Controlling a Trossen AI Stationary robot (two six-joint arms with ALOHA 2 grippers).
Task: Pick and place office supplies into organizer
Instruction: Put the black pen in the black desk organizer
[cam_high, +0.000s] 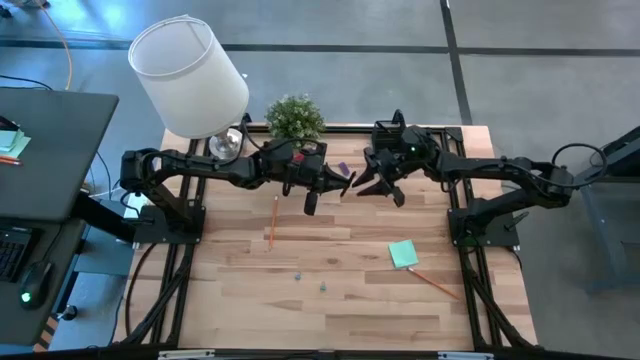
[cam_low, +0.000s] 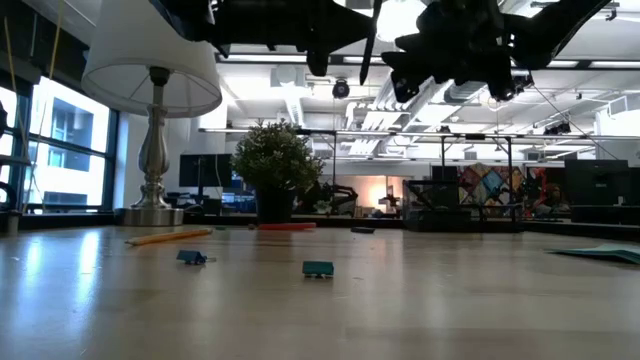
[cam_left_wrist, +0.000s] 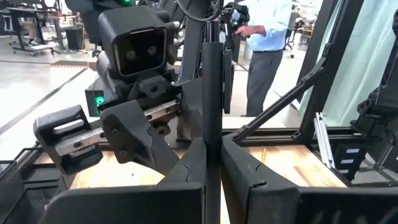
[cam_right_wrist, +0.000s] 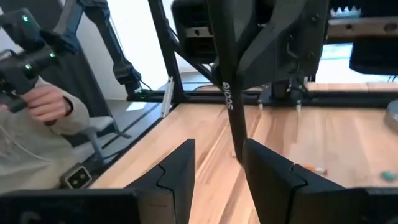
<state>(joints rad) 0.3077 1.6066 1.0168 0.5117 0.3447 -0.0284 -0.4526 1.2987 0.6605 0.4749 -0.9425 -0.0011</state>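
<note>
From above we see the left hand (cam_high: 322, 185) and right hand (cam_high: 372, 183) meeting mid-air over the counter (cam_high: 350, 290).

Left wrist: its fingers (cam_left_wrist: 186, 171) clamped on a slim dark pen (cam_left_wrist: 213, 93).

Right wrist: fingers (cam_right_wrist: 177, 168) apart, just short of that pen, white lettering unreadable.

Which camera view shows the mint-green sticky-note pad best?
The high view: the sticky-note pad shows whole, flat on the table. The low view shows only its thin edge. Neither wrist view shows it.

Light striped wood table (cam_high: 350, 300), black arms. White lampshade (cam_high: 190, 75), green potted plant (cam_high: 296, 118). Mint-green sticky-note pad (cam_high: 403, 254), orange pencils (cam_high: 273, 222), small purple piece (cam_high: 344, 169).
</note>
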